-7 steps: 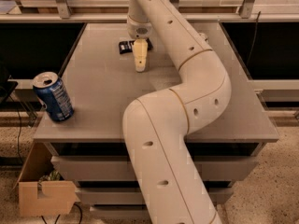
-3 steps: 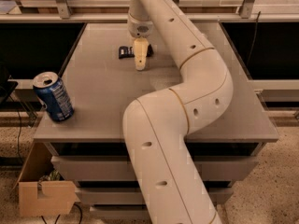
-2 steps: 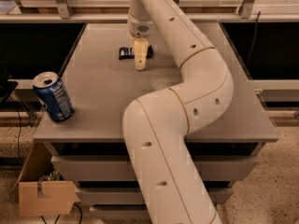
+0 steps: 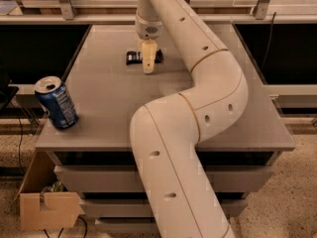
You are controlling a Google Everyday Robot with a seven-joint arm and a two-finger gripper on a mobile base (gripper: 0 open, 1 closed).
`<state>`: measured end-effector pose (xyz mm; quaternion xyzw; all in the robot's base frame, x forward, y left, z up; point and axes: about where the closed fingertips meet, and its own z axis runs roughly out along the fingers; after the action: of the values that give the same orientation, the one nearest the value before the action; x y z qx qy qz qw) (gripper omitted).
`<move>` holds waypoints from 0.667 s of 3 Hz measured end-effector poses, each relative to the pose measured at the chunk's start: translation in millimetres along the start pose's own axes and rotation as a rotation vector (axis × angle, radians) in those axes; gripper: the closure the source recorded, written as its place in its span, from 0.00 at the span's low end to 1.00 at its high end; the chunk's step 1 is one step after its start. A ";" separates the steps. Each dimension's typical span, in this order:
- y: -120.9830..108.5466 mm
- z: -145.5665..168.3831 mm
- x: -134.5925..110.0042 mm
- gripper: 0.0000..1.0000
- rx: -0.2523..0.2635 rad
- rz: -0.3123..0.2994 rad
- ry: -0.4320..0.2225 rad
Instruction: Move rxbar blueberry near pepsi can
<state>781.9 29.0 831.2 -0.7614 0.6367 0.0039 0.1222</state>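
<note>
- Gripper point(image 4: 148, 66) is at the far middle of the counter point(image 4: 114, 108), pointing down, right over the snack bar point(image 4: 132, 57).
- Snack bar: dark flat wrapper, lying on the counter. Its ends show to either side of the gripper and its middle is hidden behind it.
- Cannot tell from this view whether the gripper has a hold on the bar or only hangs over it.
- Blue can point(image 4: 57, 103): upright at the front left corner, close to both the left and front edges, well apart from the bar.
- Judgement: task is at the pick-up stage. The bar has not yet been carried toward the can.
- Risk 1: a flat, slick wrapper gives little to pinch. A shallow or off-centre hold could let it slide out on the lift, or tilt and drop partway across the counter.
- Risk 2: pressing down too hard could skid the bar away toward the back edge instead of capturing it.
- Risk 3: the can sits near the counter's corner. A low or overshooting approach could nudge it over or off the edge, toward the cardboard box point(image 4: 47, 209) on the floor below.
- Risk 4: the arm point(image 4: 198, 98) bends wide over the counter. A sweep to the left could bring its lower links near the can.
- Risk 5: letting go too early would leave the bar short of "near".
</note>
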 end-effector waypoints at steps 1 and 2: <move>0.7 -2.5 -0.5 0.54 0.000 0.000 -0.001; 1.1 -4.2 -0.6 0.55 0.001 0.001 -0.001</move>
<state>780.1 28.7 835.2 -0.7610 0.6370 0.0040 0.1226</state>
